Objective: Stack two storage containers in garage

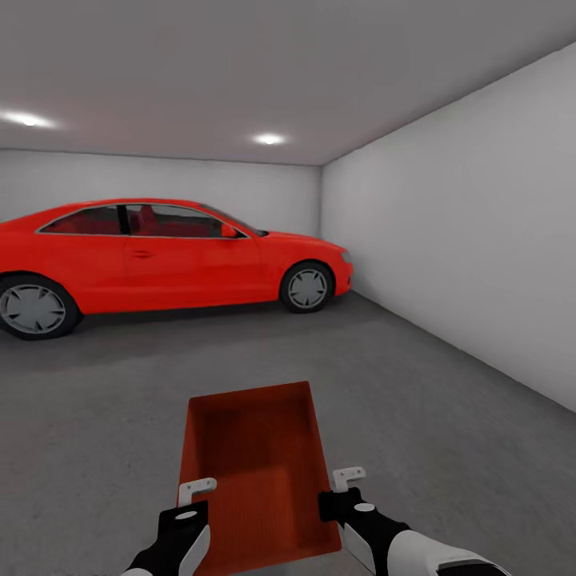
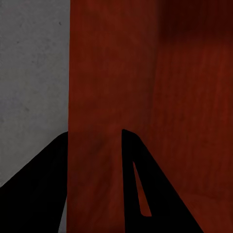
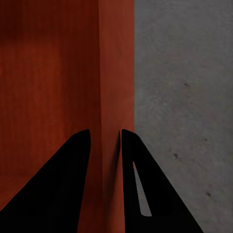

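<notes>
- Storage container (image 1: pixel 254 472): low centre of the head view, carried above the grey concrete floor (image 1: pixel 448 416), red car (image 1: pixel 160 256) well apart at upper left.
- Left gripper (image 1: pixel 192 500) clamps the left wall; right gripper (image 1: pixel 342 490) clamps the right wall.
- Recommended: lower both arms evenly, keeping the container level, and release only once it rests on the floor.

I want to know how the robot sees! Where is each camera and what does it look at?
Head view: from the head, facing the red coupe car, with both black arms.
Left wrist view: along the left gripper pinching the orange-red ribbed box.
Right wrist view: along the right gripper pinching it too.
All share the box.
</notes>
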Available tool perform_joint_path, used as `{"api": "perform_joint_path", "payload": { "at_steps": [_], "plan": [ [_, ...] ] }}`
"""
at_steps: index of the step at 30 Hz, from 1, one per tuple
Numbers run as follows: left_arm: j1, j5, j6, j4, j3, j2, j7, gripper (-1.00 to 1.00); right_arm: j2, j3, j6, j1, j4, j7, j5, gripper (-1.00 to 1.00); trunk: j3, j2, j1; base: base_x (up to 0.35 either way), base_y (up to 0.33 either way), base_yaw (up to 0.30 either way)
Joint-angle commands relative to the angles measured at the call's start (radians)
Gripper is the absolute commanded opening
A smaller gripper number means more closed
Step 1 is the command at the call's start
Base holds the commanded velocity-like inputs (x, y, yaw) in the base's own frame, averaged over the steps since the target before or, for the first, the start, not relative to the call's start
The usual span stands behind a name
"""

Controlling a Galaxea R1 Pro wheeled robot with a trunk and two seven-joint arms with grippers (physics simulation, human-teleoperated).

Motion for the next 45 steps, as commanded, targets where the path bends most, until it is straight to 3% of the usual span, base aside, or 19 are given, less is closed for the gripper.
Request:
{"api": "perform_joint_path", "payload": {
  "at_steps": [1, 10, 45],
  "plan": [
    [0.001, 0.014, 0.002, 0.0, -0.029, 0.0, -0.023, -1.0, 0.0, -0.034, -0.002, -0.002, -0.011, -0.006, -0.001, -1.0, 0.0, 0.007, -0.004, 0.0, 0.0, 0.084],
    [0.001, 0.014, 0.003, 0.0, -0.029, 0.0, -0.023, -1.0, 0.0, -0.034, -0.002, -0.002, -0.011, -0.006, -0.001, -1.0, 0.015, 0.07, -0.039, 0.0, 0.0, 0.084],
    [0.001, 0.014, 0.003, 0.0, -0.029, 0.0, -0.023, -1.0, 0.0, -0.034, -0.002, -0.002, -0.011, -0.006, 0.0, -1.0, -0.038, 0.07, -0.039, 0.0, 0.0, 0.084]
  ]
}}
